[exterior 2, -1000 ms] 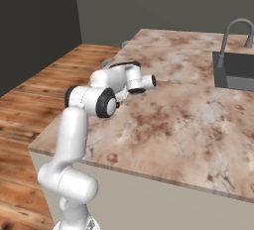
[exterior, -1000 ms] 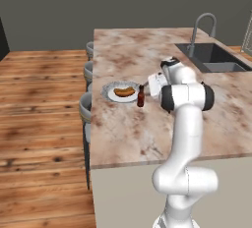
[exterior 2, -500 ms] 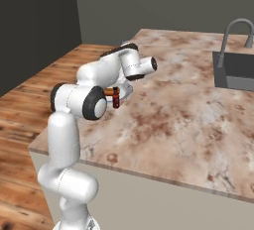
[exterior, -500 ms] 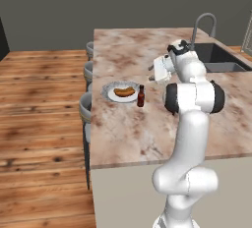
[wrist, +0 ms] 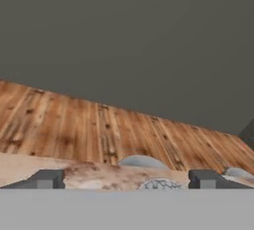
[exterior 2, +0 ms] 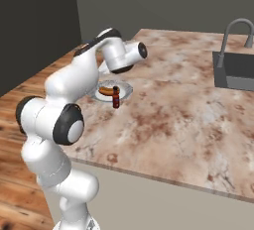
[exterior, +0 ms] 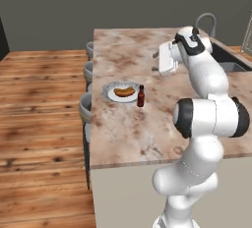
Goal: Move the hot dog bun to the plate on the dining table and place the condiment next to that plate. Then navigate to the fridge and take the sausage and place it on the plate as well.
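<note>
Dining table [exterior: 147, 124], pink-brown marble top, takes up most of the left base view; sink and faucet [exterior: 206, 21] at approx 2 o'clock from table centre. Wood floor at 9 o'clock, stools [exterior: 84, 106] tucked along that edge.

Arm: a sec ago the hand was low, right beside the bottle; half a sec ago it was already lifting, now it's swung up and back toward 1 o'clock, well apart from the plate. Gripper [wrist: 126, 179] has its fingers spread wide w/ nothing between them; hand view looks out over the table edge to the floor, w/ a stool seat and a sliver of plate rim between the tips.

Plate [exterior: 121, 92] sits near the table's 9 o'clock edge. Hot dog bun [exterior: 124, 92] lies on it. Condiment [exterior: 141, 96] stands upright at the plate's 3 o'clock, just beside the rim; can't tell if it touches. Same layout from the right base view: plate [exterior 2: 124, 89], bun [exterior 2: 105, 91], bottle [exterior 2: 116, 97] in front of it.

Meaning, imo: bottle's been let go and stays standing, so bun + condiment steps look done. Retreat reads as clearing for the drive. Left to do: go to fridge, get sausage, bring it back to plate. Base will need to turn away from table; arm should tuck first so it doesn't clip the bottle.
</note>
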Motion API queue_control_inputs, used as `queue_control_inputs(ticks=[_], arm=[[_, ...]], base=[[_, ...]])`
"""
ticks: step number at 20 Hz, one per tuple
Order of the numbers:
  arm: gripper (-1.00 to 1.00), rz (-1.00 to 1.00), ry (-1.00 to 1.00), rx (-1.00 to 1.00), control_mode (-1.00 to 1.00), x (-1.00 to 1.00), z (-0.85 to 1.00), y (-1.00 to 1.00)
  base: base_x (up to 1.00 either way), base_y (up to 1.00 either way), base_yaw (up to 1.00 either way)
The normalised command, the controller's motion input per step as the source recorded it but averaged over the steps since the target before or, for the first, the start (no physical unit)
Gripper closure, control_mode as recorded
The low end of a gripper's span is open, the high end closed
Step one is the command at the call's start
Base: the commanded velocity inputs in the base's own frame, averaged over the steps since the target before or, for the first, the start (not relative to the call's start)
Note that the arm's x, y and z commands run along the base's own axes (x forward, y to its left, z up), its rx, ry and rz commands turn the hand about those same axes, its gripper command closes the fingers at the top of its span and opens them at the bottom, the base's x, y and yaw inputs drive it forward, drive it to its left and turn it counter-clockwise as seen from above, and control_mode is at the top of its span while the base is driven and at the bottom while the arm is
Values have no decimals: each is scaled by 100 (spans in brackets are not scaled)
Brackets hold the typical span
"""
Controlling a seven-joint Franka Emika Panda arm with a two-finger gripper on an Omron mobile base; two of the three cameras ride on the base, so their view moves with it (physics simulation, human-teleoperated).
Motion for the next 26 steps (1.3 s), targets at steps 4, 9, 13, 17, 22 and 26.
queue_control_inputs(ticks=[4,9,13,17,22,26], arm=[[-100,-35,8,1,-100,-100,100,34],[-100,-55,35,5,-100,-61,52,0],[-100,-60,54,0,-100,-28,26,-3],[-100,-49,53,0,-100,-52,14,-31],[-100,-30,28,-1,-100,-94,-8,-23],[-100,-5,-15,-1,-100,-100,-25,0]], base=[[0,0,0],[0,0,0],[0,0,0],[0,0,0],[0,0,0],[0,0,0]])
